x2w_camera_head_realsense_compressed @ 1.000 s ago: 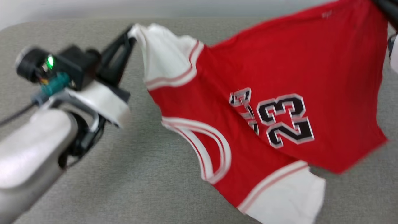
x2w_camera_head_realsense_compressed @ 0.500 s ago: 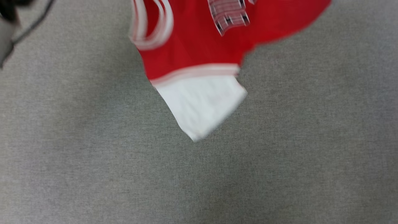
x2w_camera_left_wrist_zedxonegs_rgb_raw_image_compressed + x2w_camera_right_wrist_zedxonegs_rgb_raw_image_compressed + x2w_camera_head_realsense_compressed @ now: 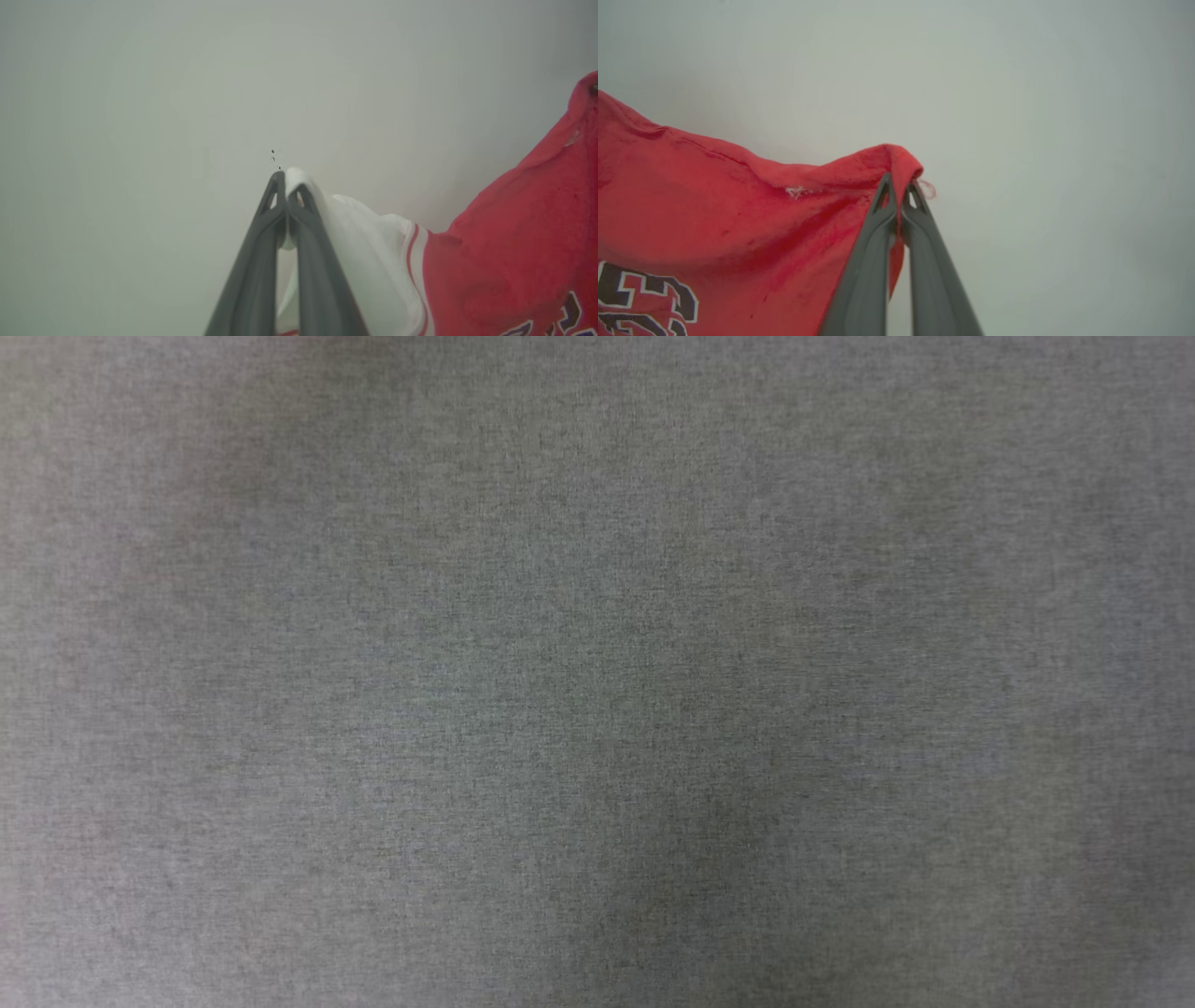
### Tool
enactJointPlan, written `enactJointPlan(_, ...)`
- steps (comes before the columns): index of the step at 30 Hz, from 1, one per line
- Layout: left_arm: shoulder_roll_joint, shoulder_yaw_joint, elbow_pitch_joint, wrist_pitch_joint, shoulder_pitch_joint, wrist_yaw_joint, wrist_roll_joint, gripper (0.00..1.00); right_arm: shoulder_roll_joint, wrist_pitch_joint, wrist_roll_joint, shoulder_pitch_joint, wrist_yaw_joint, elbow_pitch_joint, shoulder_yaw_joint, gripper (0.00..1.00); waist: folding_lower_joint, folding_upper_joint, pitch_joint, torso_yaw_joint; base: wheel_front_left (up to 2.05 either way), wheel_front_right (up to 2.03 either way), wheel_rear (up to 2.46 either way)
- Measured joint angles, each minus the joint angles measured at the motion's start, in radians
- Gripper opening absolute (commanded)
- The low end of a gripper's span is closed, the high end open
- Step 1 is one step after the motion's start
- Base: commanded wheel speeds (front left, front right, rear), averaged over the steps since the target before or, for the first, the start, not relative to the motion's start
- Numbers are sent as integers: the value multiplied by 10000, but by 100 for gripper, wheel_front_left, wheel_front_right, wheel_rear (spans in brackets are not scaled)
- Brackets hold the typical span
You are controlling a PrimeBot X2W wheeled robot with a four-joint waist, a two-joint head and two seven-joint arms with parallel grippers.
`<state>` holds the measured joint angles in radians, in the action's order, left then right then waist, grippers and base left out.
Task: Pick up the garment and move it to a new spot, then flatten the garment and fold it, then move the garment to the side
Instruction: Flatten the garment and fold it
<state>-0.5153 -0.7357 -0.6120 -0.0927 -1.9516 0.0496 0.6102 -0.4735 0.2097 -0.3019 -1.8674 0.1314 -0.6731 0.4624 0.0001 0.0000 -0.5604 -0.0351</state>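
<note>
Left tool [image 3: 286, 181] clenched on a white sleeve of the garment [image 3: 504, 261], right tool [image 3: 899, 189] clenched on a red edge of the same cloth. The garment hangs between the two, held up before a pale wall [image 3: 140, 93]. The head camera looks down on the grey fabric table [image 3: 597, 672], crossed by soft shadows.

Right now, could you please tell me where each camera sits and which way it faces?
Head view: on the head, facing down at the grey fabric surface.
Left wrist view: on the left wrist, looking along the left gripper, shut on the white sleeve of the garment, toward a pale background.
Right wrist view: on the right wrist, looking along the right gripper, shut on a red edge.
Shared: both wrist views show the garment's red body.
</note>
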Motion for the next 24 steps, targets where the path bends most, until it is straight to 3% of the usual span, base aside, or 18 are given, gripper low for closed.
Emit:
enactJointPlan(9, 545, -468, -1653, -621, 158, 493, 35, 0, 451, -694, -290, 314, 0, -1461, 897, 0, 0, 0, -421, 73, 0, 0, 0)
enactJointPlan(16, 617, -779, -2510, -1244, 1882, 709, 531, 0, 815, -1417, -984, 1730, 0, -2169, 1708, 0, -1, 0, -284, 54, 0, 0, 0)
enactJointPlan(24, 257, -1039, -2169, -1651, 5031, 782, 1028, 0, 1028, -2138, -2102, 4298, 0, -2266, 2876, 0, -1, 0, 369, -31, 0, 0, 0)
